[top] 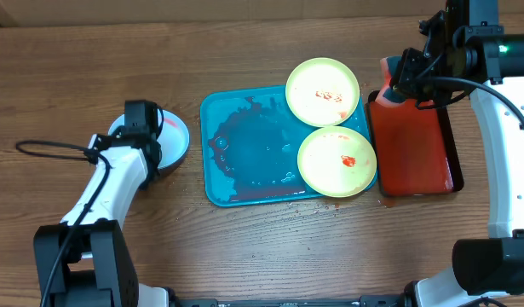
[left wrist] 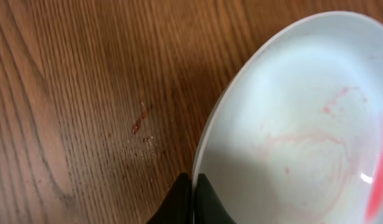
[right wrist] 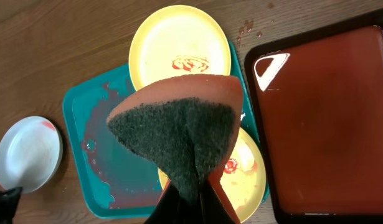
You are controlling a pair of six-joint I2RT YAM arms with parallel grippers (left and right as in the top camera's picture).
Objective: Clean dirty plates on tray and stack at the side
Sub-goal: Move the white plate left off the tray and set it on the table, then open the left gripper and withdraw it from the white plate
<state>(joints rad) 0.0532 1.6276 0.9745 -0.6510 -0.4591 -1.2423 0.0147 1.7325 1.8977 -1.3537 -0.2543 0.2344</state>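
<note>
1. Wooden tabletop (top: pixel 91 68): everything is on or above it, and I'm placing everything else relative to the turquoise tray.
2. Turquoise tray (top: pixel 253 162): in the middle of the tabletop. Its bare left half is wet, with reddish-brown sauce smeared over it.
3. Red tray (top: pixel 415 149): dark-rimmed, just beside the turquoise tray's right edge, nothing resting in it.
4. Far yellow-green plate (top: pixel 322 91): on the turquoise tray's far-right corner and hanging out past the rim, with a red sauce blotch in the centre.
5. Near yellow-green plate (top: pixel 336 161): on the turquoise tray's near-right corner, poking over the right rim, with a red dab in the middle. It's touching the far one, or as good as.
6. Pale blue plate (top: pixel 175 136): off the turquoise tray, held just above the tabletop to its left. There are faint pink swirls inside and a red streak at one edge.
7. Sponge (right wrist: pixel 179 118): orange with a dark scouring face. It hangs in the air right of the turquoise tray, over the red tray's far-left corner.
8. Right gripper (right wrist: pixel 191 199): clamped on the sponge's upper end.
9. Left gripper (left wrist: pixel 192 199): left of the turquoise tray, pinched narrow on the pale blue plate's rim.
10. Sauce fleck (left wrist: pixel 138 123): a tiny red spot with crumbs on the tabletop, beside the pale blue plate.
</note>
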